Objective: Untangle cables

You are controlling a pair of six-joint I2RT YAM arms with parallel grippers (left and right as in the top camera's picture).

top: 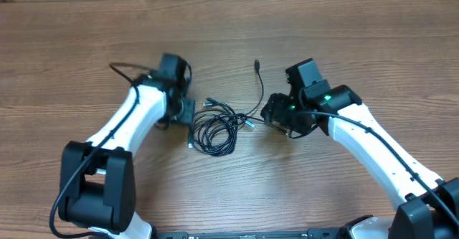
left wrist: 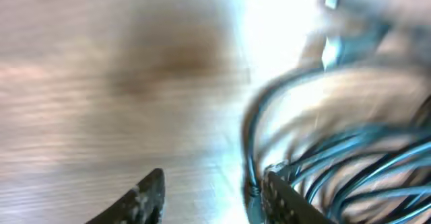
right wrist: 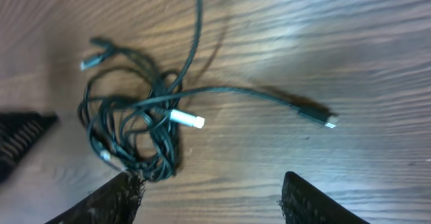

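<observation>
Cables (top: 215, 126) lie bunched on the tabletop (top: 229, 24) between your arms. Your left jaws stand spread at the coil's left edge; your right jaws, spread and empty, hover just right of it.

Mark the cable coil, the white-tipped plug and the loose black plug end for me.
cable coil (right wrist: 163, 146): right wrist view, bundled right-hand strands
white-tipped plug (right wrist: 187, 120): right wrist view, white tip
black plug end (right wrist: 315, 116): right wrist view, plug body
</observation>
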